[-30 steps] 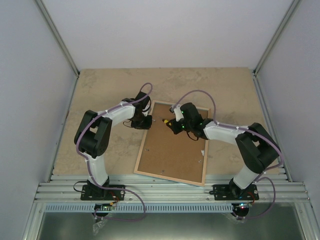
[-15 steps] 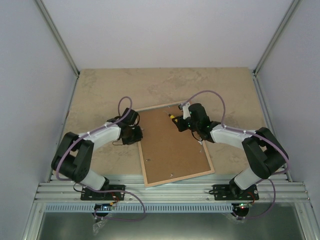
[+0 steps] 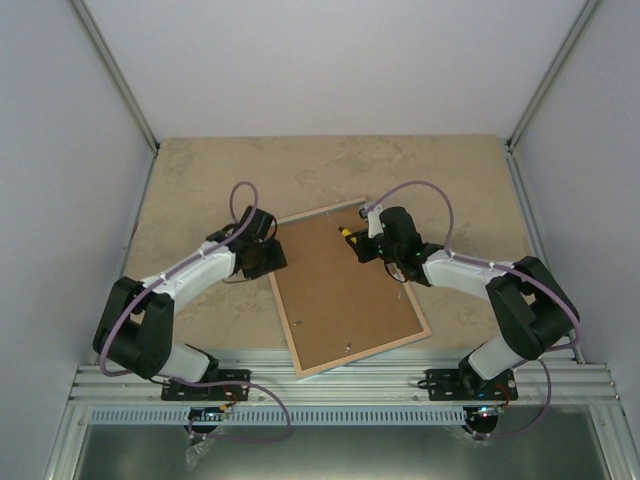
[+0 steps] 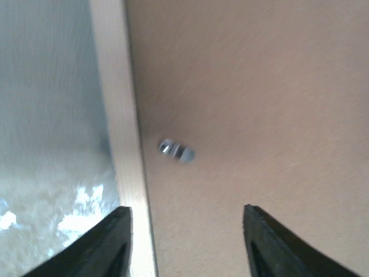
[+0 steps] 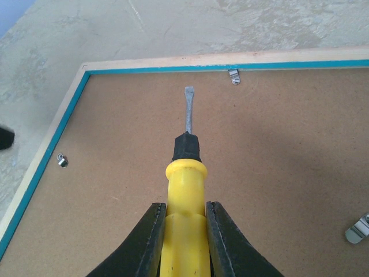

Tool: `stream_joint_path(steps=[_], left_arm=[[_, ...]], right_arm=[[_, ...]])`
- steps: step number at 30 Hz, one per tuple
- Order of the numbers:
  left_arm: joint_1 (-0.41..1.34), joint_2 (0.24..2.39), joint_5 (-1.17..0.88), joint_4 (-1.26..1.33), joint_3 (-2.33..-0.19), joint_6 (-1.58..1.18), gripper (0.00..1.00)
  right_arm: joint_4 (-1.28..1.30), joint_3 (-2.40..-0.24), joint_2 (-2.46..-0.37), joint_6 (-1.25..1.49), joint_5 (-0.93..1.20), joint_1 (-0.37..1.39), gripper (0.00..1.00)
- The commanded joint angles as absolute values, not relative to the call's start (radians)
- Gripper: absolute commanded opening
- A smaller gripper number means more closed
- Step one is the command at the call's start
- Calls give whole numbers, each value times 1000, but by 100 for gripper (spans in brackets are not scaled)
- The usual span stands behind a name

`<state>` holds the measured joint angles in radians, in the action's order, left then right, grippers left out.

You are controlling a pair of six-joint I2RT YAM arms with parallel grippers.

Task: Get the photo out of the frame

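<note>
frame (image 3: 345, 300) lies face-down and skewed on the counter (image 3: 200, 170), fibreboard back up, near corner by the arm bases. photo isn't visible in any view. It's presumably sandwiched under the back board, so the retaining tabs have to be turned before anything comes out.

right claw (image 5: 184, 222) is pinching a yellow-handled screwdriver (image 5: 185, 167) by the handle. The flat blade sits low over the board, aimed at the far tab (image 5: 233, 75) on the far rail, with the tip short of it and not touching. Makes sense: the tabs look too small for the fingers, so the blade does the levering.

left claw (image 4: 185, 236) is spread with nothing between the fingers. It straddles the frame's left wood rim with the side tab (image 4: 176, 150) just ahead. My read is it's let go of the frame after shifting it and is lifting away. That view is blurred, so I can't tell how far it is above the board.
</note>
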<state>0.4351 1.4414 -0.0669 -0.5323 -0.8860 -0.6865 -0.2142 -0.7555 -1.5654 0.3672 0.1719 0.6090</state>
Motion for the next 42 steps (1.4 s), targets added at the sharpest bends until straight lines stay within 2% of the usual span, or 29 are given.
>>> stream_joint_path(steps=[1, 15, 22, 31, 36, 42], left_arm=[[426, 1530, 20, -625, -1055, -443, 65], [421, 1974, 2, -671, -1547, -9, 70], [418, 2126, -53, -678, -1686, 78, 74], [410, 2260, -124, -714, -1761, 121, 76], [407, 2289, -113, -718, -1767, 117, 69], [405, 2288, -112, -730, -1756, 100, 52]], right_arm=[[-258, -743, -1534, 372, 176, 600, 0], [-261, -738, -1526, 362, 167, 597, 1], [-264, -738, -1529, 361, 178, 597, 1], [-261, -744, -1539, 359, 187, 597, 1], [-260, -749, -1548, 360, 196, 597, 1], [-258, -749, -1549, 360, 198, 597, 1]])
